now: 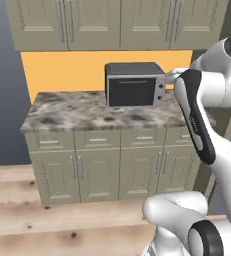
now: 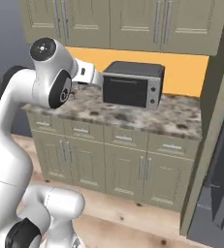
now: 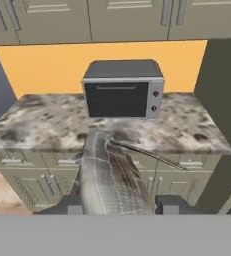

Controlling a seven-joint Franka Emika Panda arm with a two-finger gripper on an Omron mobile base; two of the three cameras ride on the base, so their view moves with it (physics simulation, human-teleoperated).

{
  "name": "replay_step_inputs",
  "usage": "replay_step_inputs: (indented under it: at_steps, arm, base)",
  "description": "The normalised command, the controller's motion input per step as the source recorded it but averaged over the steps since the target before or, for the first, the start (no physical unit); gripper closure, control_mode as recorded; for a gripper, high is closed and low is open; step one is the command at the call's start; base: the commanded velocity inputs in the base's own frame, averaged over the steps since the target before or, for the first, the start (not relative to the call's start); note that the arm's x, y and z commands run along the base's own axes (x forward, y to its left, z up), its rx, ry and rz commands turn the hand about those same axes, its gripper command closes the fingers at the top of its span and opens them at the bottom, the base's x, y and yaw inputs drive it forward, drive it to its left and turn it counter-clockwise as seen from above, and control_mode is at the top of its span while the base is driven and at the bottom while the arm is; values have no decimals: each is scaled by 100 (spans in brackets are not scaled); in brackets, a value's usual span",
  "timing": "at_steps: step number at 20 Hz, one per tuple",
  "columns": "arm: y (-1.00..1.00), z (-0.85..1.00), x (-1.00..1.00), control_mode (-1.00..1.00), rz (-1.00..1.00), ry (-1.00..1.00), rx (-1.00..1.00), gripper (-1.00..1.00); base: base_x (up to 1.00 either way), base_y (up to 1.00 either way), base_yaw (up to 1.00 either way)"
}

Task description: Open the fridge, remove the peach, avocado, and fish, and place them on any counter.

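Note:
A grey-silver fish [image 3: 109,175] with a scaly body fills the lower middle of the hand view. My gripper [image 3: 119,206] is shut on it, one dark fingertip on each side. The fish hangs in front of and above the mottled granite counter [image 3: 42,127], on the near side of its front edge. In the base views my hand [image 1: 174,75] [image 2: 88,72] is raised at about the height of the oven, out in front of the counter [image 1: 82,112] [image 2: 133,116]. A dark grey edge of the fridge [image 2: 222,174] shows at the far right. The peach and avocado are out of view.
A dark toaster oven [image 1: 135,84] [image 2: 133,85] [image 3: 122,90] stands at the back of the counter against an orange wall. Beige wall cabinets [image 1: 112,22] hang above and drawers and doors sit below. A tall beige panel [image 2: 208,131] bounds the counter's right end. The floor is wood.

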Motion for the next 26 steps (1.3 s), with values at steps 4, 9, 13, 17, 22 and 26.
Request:
replay_step_inputs:
  at_steps: [4, 9, 13, 17, 22, 26]
  arm:
    - [0, 0, 0, 100, 0, 0, 0, 100]
    - [0, 0, 0, 100, 0, 0, 0, 100]
    - [0, 0, 0, 100, 0, 0, 0, 100]
    - [11, -38, 17, -100, -6, 5, 0, 100]
    - [30, -100, 64, -100, -1, 25, 0, 100]
    - [38, -100, 92, -100, 0, 32, 0, 100]
  base:
    - [98, 88, -15]
    - [99, 51, -15]
    - [77, 26, -13]
    - [7, 6, -3]
    - [0, 0, 0]
    - [0, 0, 0]
